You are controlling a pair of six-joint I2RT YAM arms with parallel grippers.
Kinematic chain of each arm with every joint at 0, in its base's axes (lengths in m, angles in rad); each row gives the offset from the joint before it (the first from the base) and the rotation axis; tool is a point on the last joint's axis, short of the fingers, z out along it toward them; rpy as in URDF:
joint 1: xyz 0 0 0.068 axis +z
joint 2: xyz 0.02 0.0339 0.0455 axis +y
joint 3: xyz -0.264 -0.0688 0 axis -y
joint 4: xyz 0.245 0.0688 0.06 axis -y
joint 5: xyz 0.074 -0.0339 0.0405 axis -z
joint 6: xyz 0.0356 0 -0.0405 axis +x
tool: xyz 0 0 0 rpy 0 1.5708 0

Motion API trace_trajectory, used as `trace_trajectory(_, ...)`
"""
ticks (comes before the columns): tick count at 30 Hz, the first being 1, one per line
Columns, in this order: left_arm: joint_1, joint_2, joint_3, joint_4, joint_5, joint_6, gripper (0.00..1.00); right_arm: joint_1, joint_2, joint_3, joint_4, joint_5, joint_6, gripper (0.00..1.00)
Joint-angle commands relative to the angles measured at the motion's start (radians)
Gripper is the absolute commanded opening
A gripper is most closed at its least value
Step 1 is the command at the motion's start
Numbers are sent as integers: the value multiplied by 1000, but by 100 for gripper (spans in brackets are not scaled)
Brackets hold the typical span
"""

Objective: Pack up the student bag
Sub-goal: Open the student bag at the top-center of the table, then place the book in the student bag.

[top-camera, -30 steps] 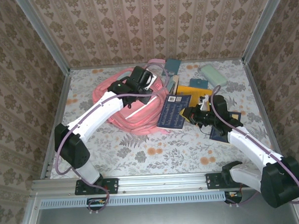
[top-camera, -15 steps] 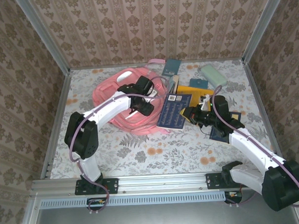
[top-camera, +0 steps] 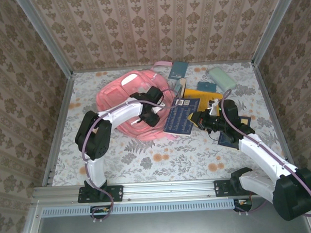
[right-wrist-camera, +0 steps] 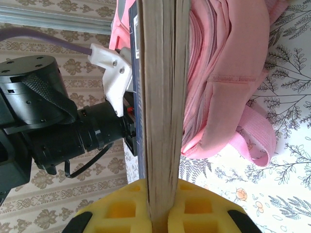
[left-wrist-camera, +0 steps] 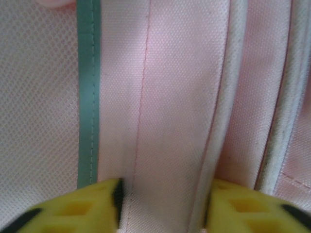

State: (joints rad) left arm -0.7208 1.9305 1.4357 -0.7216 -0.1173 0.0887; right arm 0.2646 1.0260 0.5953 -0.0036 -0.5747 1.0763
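Over at the near right edge of the large soft pink fabric student bag [top-camera: 118, 92], lying back-left on the floral worktop [top-camera: 162, 157], my left fingers [top-camera: 154, 112] have come down from above, and the bag looks no more spread open than before. They sit part-open astride a strip of pink fabric; whether they pinch it I cannot tell. My right fingers [top-camera: 198, 118] are clenched on the thick dark blue book [top-camera: 179, 118], just beside the bag.
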Motion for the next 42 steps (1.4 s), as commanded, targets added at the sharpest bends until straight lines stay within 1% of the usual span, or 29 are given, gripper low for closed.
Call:
trace_trajectory(1, -3, 24, -13, 5, -114, 30, 17, -1, -15, 11, 19, 6, -10, 0)
trace_trajectory(2, -2, 13, -11, 9, -130, 24, 7, 0, -13, 12, 18, 5, -12, 0)
trace_trajectory(3, -2, -4, -11, 14, -137, 18, 0, 0, -11, 14, 17, 3, -12, 0)
trace_trajectory(5, 1, -39, 1, 16, -134, 7, 0, 0, -8, 15, 19, 3, -12, 0)
trace_trajectory(10, 21, -130, 78, -32, -81, -43, 0, 0, 15, 22, 39, -4, -6, 0)
trace_trajectory(19, 84, -261, 203, -103, 81, -135, 0, 21, 129, 63, 105, -16, 3, 0)
trace_trajectory(21, 95, -281, 216, -105, 114, -158, 0, 42, 165, 76, 152, -14, 13, 0)
trace_trajectory(26, 103, -314, 227, -108, 152, -211, 0, 102, 289, 136, 290, 12, 74, 0)
trace_trajectory(29, 106, -337, 224, -104, 182, -243, 0, 157, 392, 191, 347, 88, 101, 0)
trace_trajectory(32, 115, -366, 217, -90, 221, -279, 0, 213, 499, 227, 464, 203, 151, 0)
trace_trajectory(34, 124, -385, 208, -79, 241, -304, 0, 244, 583, 264, 553, 251, 191, 0)
trace_trajectory(36, 130, -399, 200, -63, 258, -323, 0, 271, 668, 321, 606, 304, 234, 0)
trace_trajectory(39, 133, -403, 201, -53, 264, -342, 0, 311, 770, 397, 642, 407, 284, 0)
trace_trajectory(42, 133, -408, 198, -46, 273, -355, 0, 347, 858, 480, 643, 500, 326, 0)
